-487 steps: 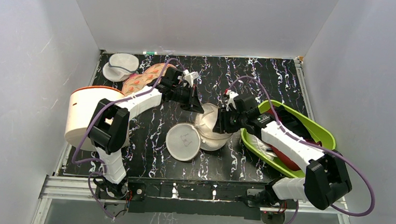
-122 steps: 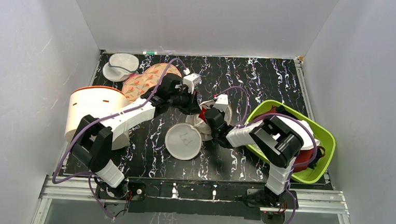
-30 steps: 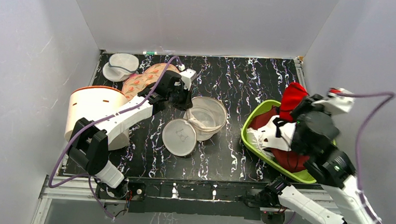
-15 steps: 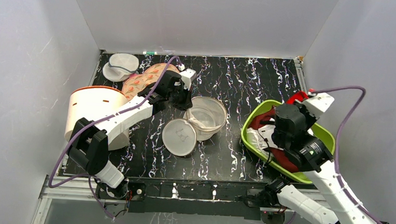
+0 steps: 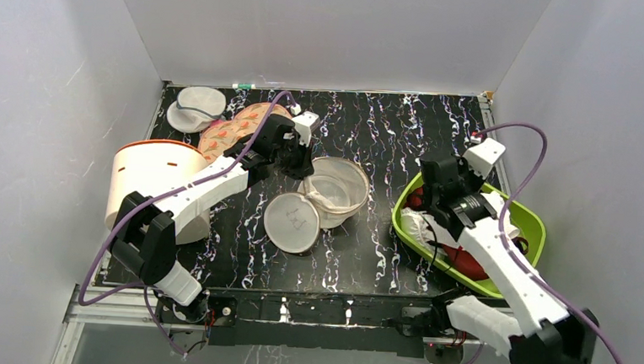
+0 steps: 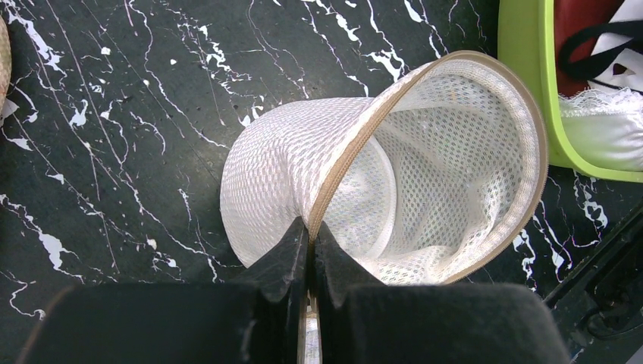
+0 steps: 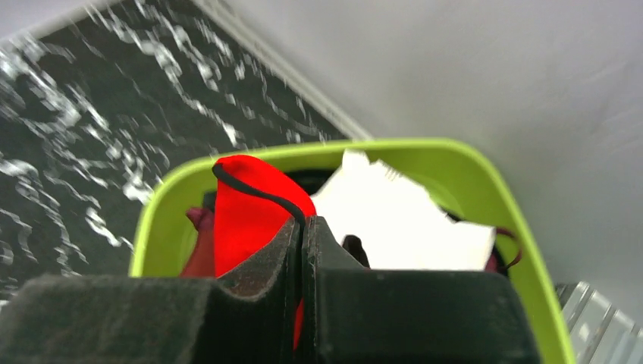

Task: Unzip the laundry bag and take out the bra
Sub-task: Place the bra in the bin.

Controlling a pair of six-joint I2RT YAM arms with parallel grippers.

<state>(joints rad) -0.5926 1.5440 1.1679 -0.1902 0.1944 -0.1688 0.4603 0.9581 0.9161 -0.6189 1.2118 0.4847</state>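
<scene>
The left pincer [image 6: 309,226] is pinching the tan zipper edge of the laundry bag [image 6: 280,167], with its two fingers pressed together on the rim. The bag is lying on its side on the black, white-veined tabletop [image 5: 389,127], and its mouth is gaping wide toward the right. Only pale mesh is showing inside. The bag's flat half [image 5: 293,222] is lying on the tabletop just beside the open pod, toward the near edge, with a small dark mark showing on it.

The right pincer [image 7: 303,224] is pinching the bra [image 7: 250,205]. Its fingers are closed tight on the bright red cloth, and a thin dark strap is running along the cloth's top edge. The bra is hanging at the green basin [image 7: 341,148], well apart from the bag, and the red cloth is reaching up past the basin's far rim in the wrist view. Whether it is touching the clothes below, I cannot tell. A white garment [image 7: 402,220] is lying in the basin just beside the bra, with darker maroon cloth [image 5: 466,262] sitting under the arm.

At the left edge a white tub [image 5: 146,180] with an orange rim is standing. Behind it a patterned cloth [image 5: 237,130] and a small greyish mesh pod [image 5: 196,107] are lying near the back wall.
</scene>
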